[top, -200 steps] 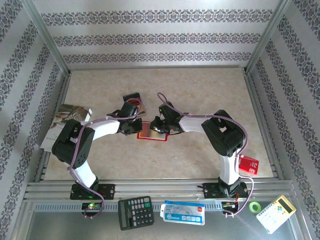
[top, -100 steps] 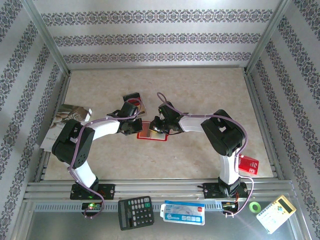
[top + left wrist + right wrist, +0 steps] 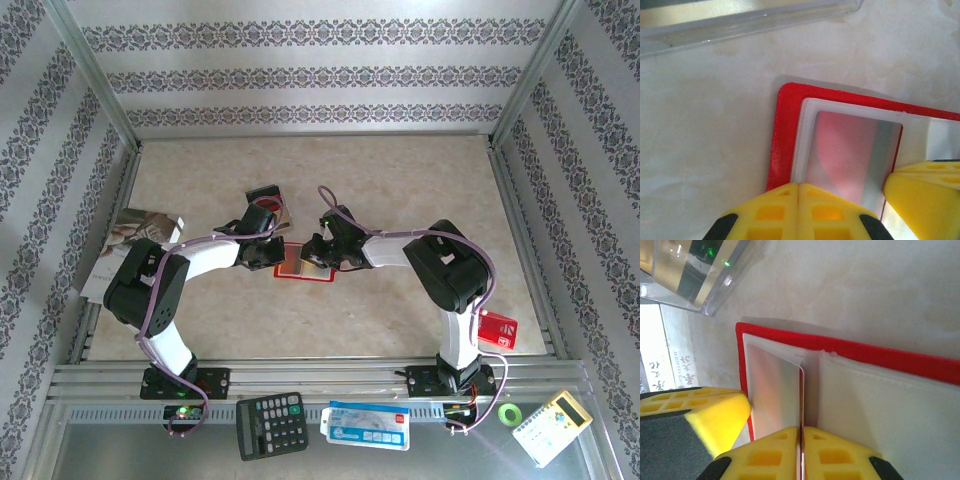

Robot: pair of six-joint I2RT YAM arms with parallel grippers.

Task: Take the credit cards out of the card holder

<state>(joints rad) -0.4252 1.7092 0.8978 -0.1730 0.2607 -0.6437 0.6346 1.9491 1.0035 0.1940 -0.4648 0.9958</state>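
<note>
Calculator point(image 3: 270, 424), blue-white packet point(image 3: 365, 425), green tape roll point(image 3: 511, 414)

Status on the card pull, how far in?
Done: card holder lies open on the table. In hand: right jaws are part open around the edge of a credit card at its pocket; left jaws, shut, press the holder's red border. Left: draw that card clear, then any others.

A lab test booth: aluminium frame point(image 3: 320, 380), wallpapered walls point(image 3: 320, 75), marble-look table point(image 3: 400, 190)
</note>
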